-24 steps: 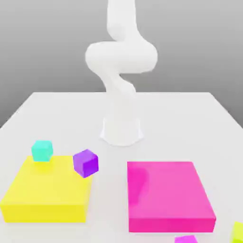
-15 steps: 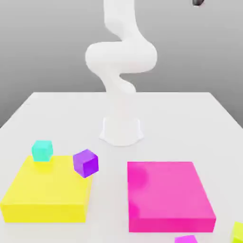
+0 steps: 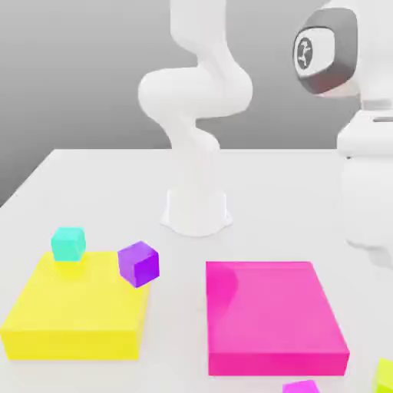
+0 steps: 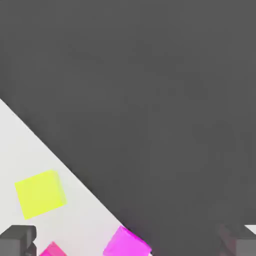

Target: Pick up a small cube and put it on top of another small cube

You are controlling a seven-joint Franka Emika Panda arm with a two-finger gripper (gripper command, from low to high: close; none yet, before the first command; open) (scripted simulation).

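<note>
The small cube, lime yellow-green [image 3: 386,374], lies on the white table at the exterior view's lower right corner, partly cut by the frame edge. In the hand view the small cube [image 4: 40,193] rests near the table's edge, with a small magenta cube [image 4: 126,243] close by. My gripper [image 4: 128,240] hangs above them, open, its dark fingertips [image 4: 17,240] wide apart with nothing between. The arm's white end links [image 3: 368,192] hang at the exterior view's right, over the table.
A flat yellow block [image 3: 77,311] bears a teal cube [image 3: 68,243]; a purple cube [image 3: 139,263] sits by its corner. A flat pink block [image 3: 272,315] lies right of it, with the magenta cube [image 3: 301,387] in front. The arm's base [image 3: 196,207] stands mid-table.
The arm's end has swung down into the exterior view's right side, where it was out of frame before. No cube or block has moved.
</note>
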